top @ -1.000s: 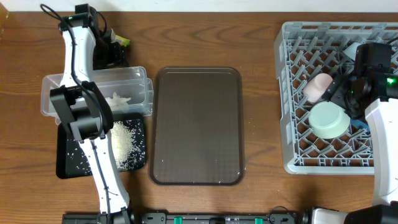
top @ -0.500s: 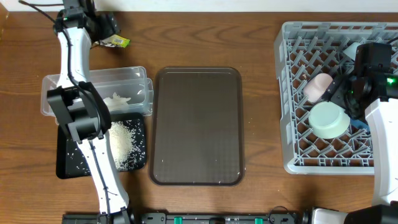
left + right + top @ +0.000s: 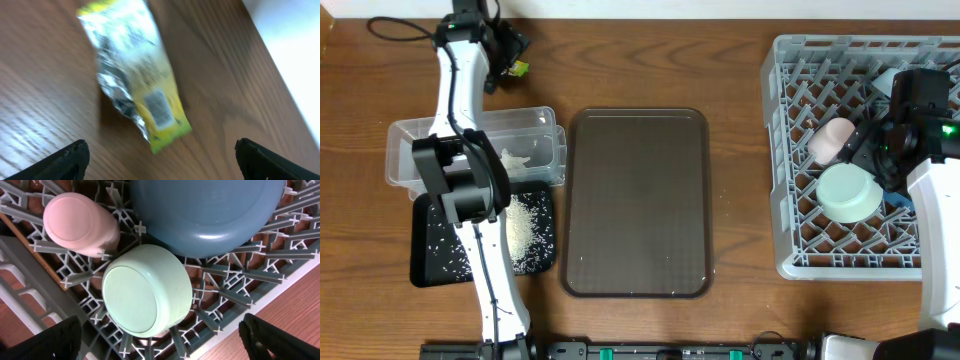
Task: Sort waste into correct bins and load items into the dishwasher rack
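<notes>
While the left pincer (image 3: 160,162) hangs spread wide over the yellow-green wrapper (image 3: 137,75) lying on the wood surface (image 3: 45,100) (probably not touching, it's blurry), the right pincer (image 3: 160,340) gapes above the upturned mint-green bowl (image 3: 147,292) in the grey rack (image 3: 30,265).

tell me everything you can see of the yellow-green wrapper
The wrapper is a small crinkled packet, silvery foil along one side and yellow-green print running to its lower end, with a small dark printed block. The picture is too blurred to read any text. It lies on the bare wooden table, far back on the left side, with nothing else touching it. The left end effector hangs over it, open, with its fingers wide apart and clear of it.
</notes>
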Controlling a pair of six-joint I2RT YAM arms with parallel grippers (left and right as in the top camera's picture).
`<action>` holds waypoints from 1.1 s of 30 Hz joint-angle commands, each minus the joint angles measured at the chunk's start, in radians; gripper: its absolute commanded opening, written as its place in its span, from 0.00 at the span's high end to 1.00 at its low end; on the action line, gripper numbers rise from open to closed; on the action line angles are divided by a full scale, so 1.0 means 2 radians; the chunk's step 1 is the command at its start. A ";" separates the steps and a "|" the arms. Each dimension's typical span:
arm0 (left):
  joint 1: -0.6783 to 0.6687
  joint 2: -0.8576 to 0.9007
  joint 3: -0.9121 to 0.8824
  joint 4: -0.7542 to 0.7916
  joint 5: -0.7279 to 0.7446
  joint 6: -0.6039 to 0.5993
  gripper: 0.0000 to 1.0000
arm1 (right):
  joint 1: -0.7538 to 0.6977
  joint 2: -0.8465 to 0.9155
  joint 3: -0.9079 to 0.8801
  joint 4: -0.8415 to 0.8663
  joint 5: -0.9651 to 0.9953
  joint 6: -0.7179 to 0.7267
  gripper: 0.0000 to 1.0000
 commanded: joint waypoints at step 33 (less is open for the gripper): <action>0.012 0.070 0.007 0.096 0.038 -0.116 0.51 | 0.000 0.001 0.003 0.000 0.005 0.007 0.01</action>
